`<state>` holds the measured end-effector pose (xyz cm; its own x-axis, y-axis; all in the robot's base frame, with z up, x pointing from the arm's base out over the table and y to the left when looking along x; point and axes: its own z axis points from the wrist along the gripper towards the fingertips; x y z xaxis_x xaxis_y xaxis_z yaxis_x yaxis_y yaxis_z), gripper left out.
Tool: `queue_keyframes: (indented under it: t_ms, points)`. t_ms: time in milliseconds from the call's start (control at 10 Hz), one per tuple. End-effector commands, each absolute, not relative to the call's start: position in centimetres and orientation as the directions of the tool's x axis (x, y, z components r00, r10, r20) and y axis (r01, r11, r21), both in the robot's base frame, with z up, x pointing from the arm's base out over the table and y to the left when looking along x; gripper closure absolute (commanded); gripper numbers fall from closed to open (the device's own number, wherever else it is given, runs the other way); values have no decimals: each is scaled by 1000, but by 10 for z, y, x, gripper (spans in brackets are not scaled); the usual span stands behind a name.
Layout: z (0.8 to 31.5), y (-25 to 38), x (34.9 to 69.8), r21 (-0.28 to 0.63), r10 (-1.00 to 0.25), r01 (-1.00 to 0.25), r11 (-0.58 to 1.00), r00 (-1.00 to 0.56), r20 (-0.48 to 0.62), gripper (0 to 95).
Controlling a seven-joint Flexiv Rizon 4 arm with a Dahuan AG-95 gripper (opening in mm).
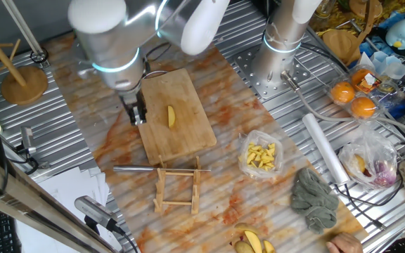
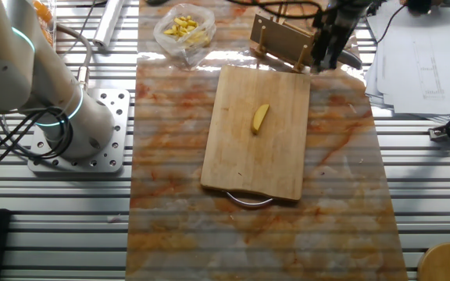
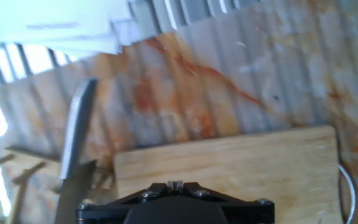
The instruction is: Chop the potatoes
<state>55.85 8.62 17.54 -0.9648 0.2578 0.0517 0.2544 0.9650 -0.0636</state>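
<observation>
The gripper hangs over the edge of the wooden cutting board, at about 9 o'clock on the board in the one fixed view. Its dark fingers point down, and they are closed; the hand view shows their tips together at the bottom edge. In that hand view a knife shows at about 8 o'clock, its grey handle slanting over the mat.

The board lies on a marbled orange-and-white mat, which covers a ribbed metal table. A small wooden rack stands at the board's 6 o'clock, and a clear bag of yellow pieces sits at about 4 o'clock. White papers lie off the mat.

The potato wedge rests near the middle of the board, at the gripper's 3 o'clock, close by but apart from it. It is pale yellow, peeled, whole, slightly curved and tapered at both ends.
</observation>
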Motion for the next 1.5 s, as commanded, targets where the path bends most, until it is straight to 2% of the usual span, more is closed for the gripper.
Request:
queue_keyframes:
  t_ms: [100, 600, 1000, 1500]
  points:
    - [180, 95, 562, -62, 257, 254, 965, -965, 53, 950]
    - [178, 109, 561, -71, 258, 254, 965, -964, 60, 950]
    - [165, 129, 545, -56, 258, 254, 966, -964, 65, 950]
    - [168, 131, 546, -43, 257, 254, 966, -963, 86, 950]
